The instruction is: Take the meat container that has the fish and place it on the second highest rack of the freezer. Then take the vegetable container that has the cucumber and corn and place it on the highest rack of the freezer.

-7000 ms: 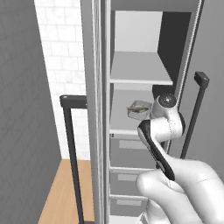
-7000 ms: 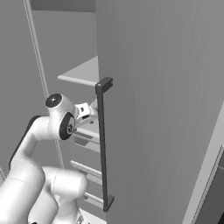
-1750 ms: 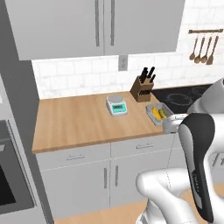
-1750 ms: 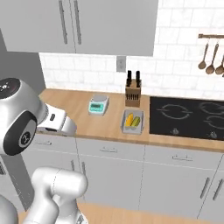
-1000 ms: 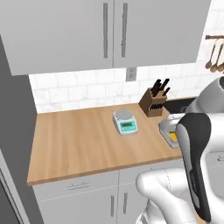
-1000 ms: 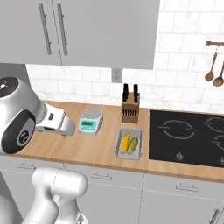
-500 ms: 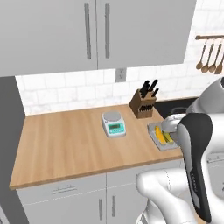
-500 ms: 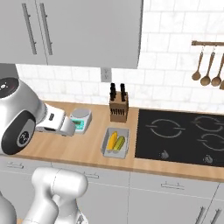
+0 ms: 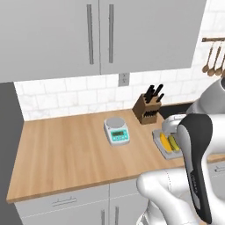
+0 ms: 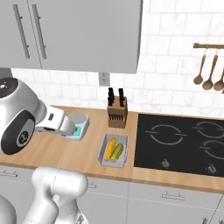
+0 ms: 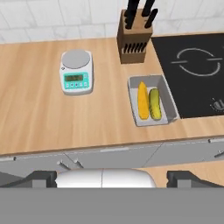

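Item: vegetable container (image 11: 152, 105), cucumber and corn, on counter (image 11: 35, 118) beside hob.
Sits at knife block's (image 11: 133, 38) six o'clock; fingers (image 11: 177, 177) spread wide, empty. Descend squarely, pinch one rim, lift level.

A grey vegetable container (image 11: 152, 103) holds yellow corn (image 11: 143, 101) and a green cucumber (image 11: 155, 104).

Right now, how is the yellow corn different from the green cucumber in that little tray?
The corn is bright yellow and tapers to a point, while the cucumber is dark green with rounded ends. The corn looks a bit longer than the cucumber. The corn lies on the kitchen scale side; the cucumber lies on the cooktop side. Both lie flat, side by side, in the grey vegetable container.
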